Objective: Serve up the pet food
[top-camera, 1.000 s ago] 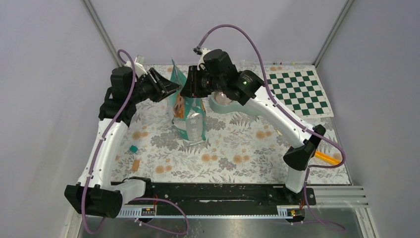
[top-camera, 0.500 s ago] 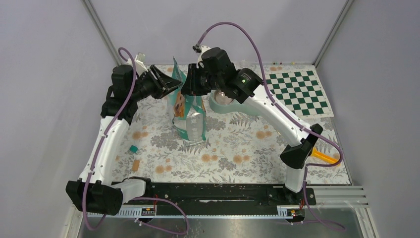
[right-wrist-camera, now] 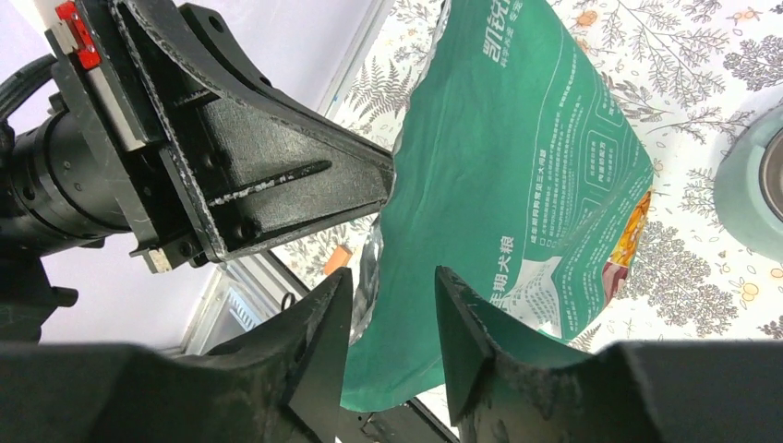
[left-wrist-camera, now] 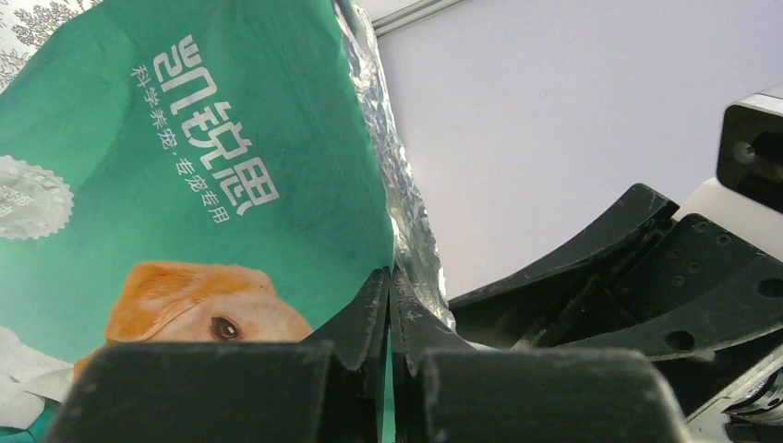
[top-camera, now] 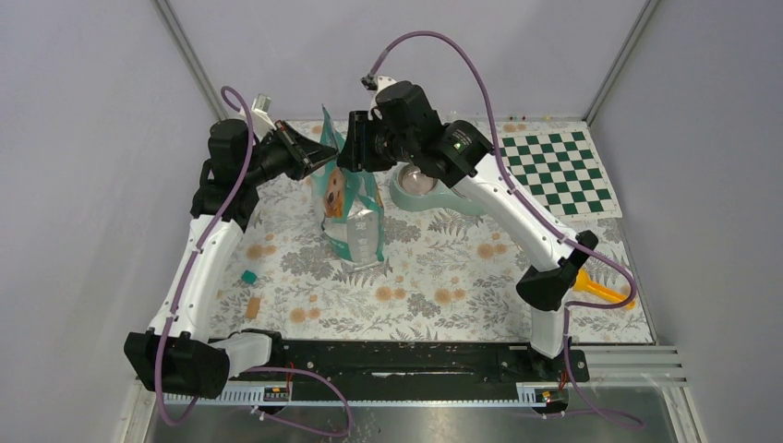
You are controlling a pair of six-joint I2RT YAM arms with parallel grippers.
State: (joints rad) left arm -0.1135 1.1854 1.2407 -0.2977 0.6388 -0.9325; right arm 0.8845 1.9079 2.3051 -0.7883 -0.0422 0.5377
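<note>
The teal bag (top-camera: 353, 214) with the golden dog picture stands upright on the floral mat. My left gripper (top-camera: 320, 155) is shut on the bag's left top edge; in the left wrist view the jaws (left-wrist-camera: 390, 288) pinch the teal and foil rim of the bag (left-wrist-camera: 185, 157). My right gripper (top-camera: 356, 153) is open at the bag's right top edge. In the right wrist view its fingers (right-wrist-camera: 392, 309) straddle the rim of the bag (right-wrist-camera: 536, 157) without closing. The pet food is hidden; no kibble shows.
A pale green bowl (top-camera: 420, 187) with a metal inside stands right of the bag, also in the right wrist view (right-wrist-camera: 752, 198). A yellow-orange scoop (top-camera: 597, 290) lies at the right edge. A chessboard mat (top-camera: 554, 171) is at back right. Small teal (top-camera: 247, 275) and orange (top-camera: 252, 306) blocks lie front left.
My right gripper has moved a little back at the bag's top edge. My left gripper has just closed and has shifted slightly back.
</note>
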